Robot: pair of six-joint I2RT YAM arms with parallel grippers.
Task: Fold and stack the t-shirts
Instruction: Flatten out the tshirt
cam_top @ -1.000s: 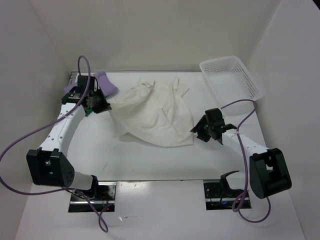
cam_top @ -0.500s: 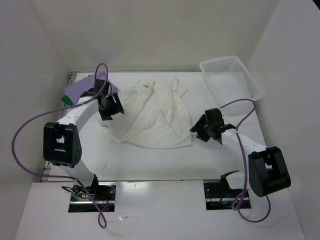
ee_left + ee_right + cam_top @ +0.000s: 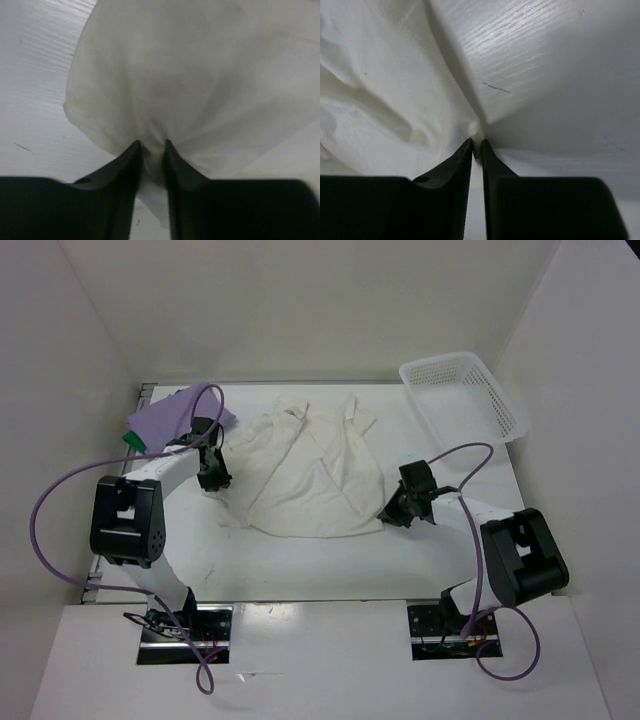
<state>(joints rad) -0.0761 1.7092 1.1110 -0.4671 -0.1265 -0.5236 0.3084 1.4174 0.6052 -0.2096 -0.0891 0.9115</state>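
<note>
- At the middle of the table (image 3: 300, 560), seen from above, the cream t-shirt (image 3: 310, 475) lies spread but rumpled, with soft creases running through it and a bunched collar or sleeve at its 12 o'clock edge.
- Its hem side is fairly straight from 7 to 5 o'clock; the 9 o'clock side lies low and rumpled.
- The left gripper (image 3: 213, 478) sits at the shirt's 9 o'clock edge. The left wrist view shows its black fingers (image 3: 125, 170) pinched on a gathered fold of cream cloth, which fans out above them.
- The right gripper (image 3: 393, 512) is at the shirt's 4 o'clock corner. From the right wrist, its fingers (image 3: 457, 165) stand almost together, with the shirt's edge nipped between the tips.
- At 10 o'clock on the table, the lavender t-shirt (image 3: 165, 418) lies in a flat heap against the back left corner, close to the cream one.
- A small bright patch of the green t-shirt (image 3: 132, 440) peeks out at the lavender shirt's 7 o'clock edge; the rest of it is hidden.
- At 1 o'clock a white mesh basket (image 3: 465, 395) rests tilted against the right wall.
- The left arm (image 3: 165, 465) crosses in front of the lavender shirt's near edge.
- Both wrist views are close and dim, so the shirt's outline is cut off in each.
</note>
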